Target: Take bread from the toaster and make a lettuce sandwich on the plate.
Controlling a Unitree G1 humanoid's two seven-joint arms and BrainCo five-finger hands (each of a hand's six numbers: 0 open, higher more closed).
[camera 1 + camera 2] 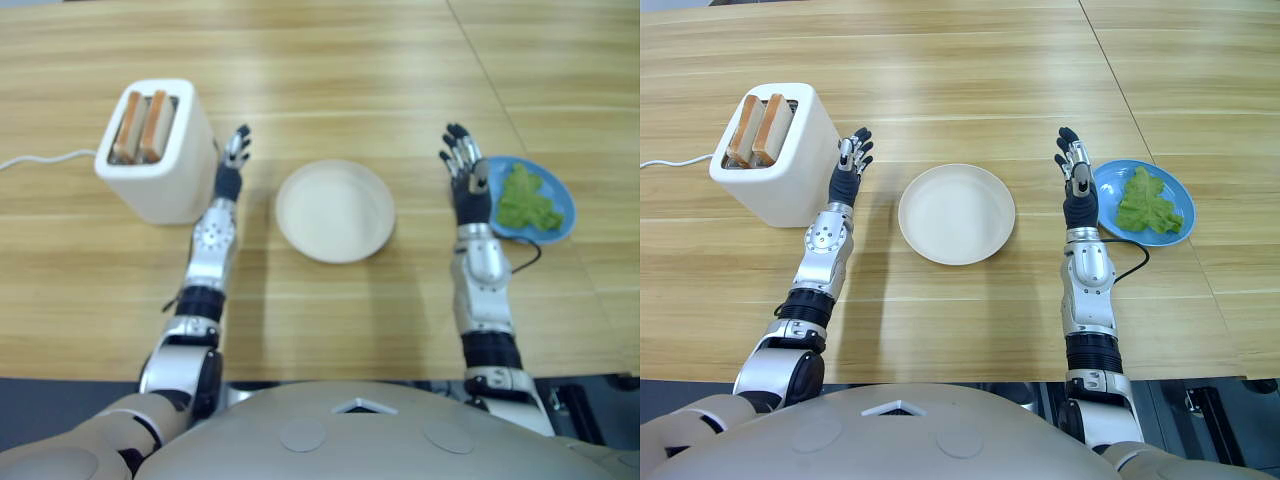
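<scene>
A white toaster [775,160] stands at the left of the wooden table, with two slices of bread [758,130] upright in its slots. A cream plate [956,214] lies bare in the middle. To the right, a green lettuce leaf [1147,203] rests on a blue plate [1176,192]. My left hand [848,163] is held flat beside the toaster's right wall, fingers straight and holding nothing. My right hand [1076,180] is raised open between the two plates, close to the blue plate's left rim.
The toaster's white cord [675,160] runs off to the left edge. A table seam [1110,70] runs down the right part of the wood. Bare wood lies behind the plates and in front of them.
</scene>
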